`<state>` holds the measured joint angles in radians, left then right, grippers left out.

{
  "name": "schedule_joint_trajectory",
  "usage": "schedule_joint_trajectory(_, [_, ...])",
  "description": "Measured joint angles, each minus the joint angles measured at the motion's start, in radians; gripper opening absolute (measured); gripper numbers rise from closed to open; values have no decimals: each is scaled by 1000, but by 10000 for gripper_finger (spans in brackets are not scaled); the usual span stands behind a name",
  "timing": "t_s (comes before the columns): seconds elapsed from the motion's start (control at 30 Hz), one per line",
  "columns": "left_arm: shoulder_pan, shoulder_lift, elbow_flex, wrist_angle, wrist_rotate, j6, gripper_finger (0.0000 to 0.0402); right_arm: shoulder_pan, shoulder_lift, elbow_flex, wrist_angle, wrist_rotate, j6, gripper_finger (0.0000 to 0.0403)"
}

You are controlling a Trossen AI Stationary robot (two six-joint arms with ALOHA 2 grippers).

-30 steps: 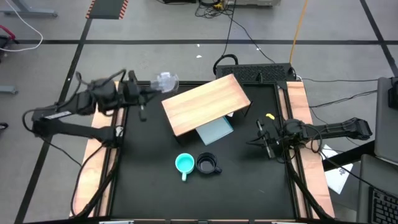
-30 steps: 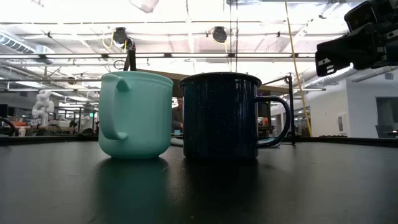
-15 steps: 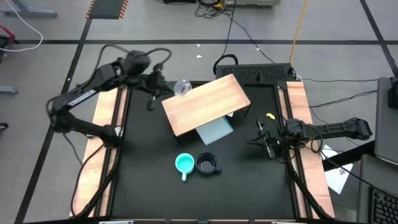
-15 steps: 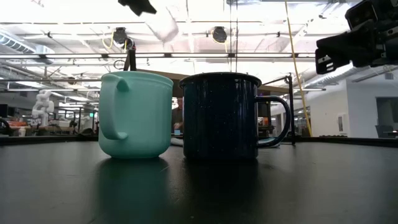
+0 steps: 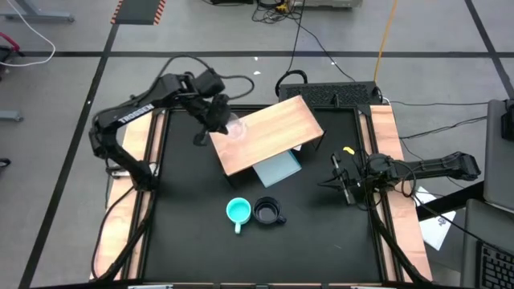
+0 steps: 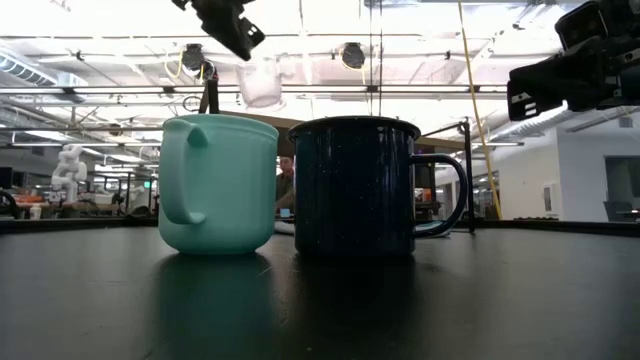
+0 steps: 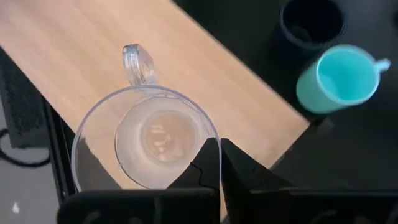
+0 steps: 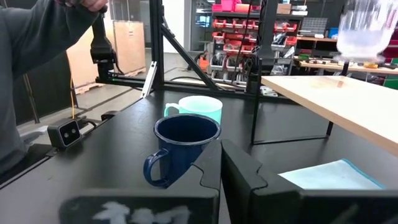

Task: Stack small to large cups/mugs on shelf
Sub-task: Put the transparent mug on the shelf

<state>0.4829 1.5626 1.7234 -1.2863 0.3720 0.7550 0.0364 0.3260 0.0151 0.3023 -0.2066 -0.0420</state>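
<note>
the left gripper (image 7: 219,163), pinching the glass cup's (image 7: 146,138) rim above the shelf's (image 5: 277,128) left edge, could drop it off that edge.

The black worktop (image 5: 193,233) carries the shelf (image 5: 273,128), a light wooden board on a dark frame set at an angle near the far side, with a pale blue-grey sheet (image 5: 279,168) lying partly beneath it. Nearer the front, the turquoise mug (image 5: 237,212) and the black mug (image 5: 267,213) stand upright just beside each other on the worktop.
</note>
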Motion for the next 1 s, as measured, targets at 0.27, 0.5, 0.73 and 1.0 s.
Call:
schedule_joint_trajectory(0.27, [-42,51,1,-52,-33,31,0,0,0,0,0,0,-8,0])
schedule_joint_trajectory(0.5, [-82,49,1,-64,-33,63,0,0,0,0,0,0,-8,0])
schedule_joint_trajectory(0.73, [-105,49,1,-95,-45,108,0,0,0,0,0,0,-8,0])
schedule_joint_trajectory(1.0, [-105,49,1,-120,-36,112,0,0,0,0,0,0,-8,0])
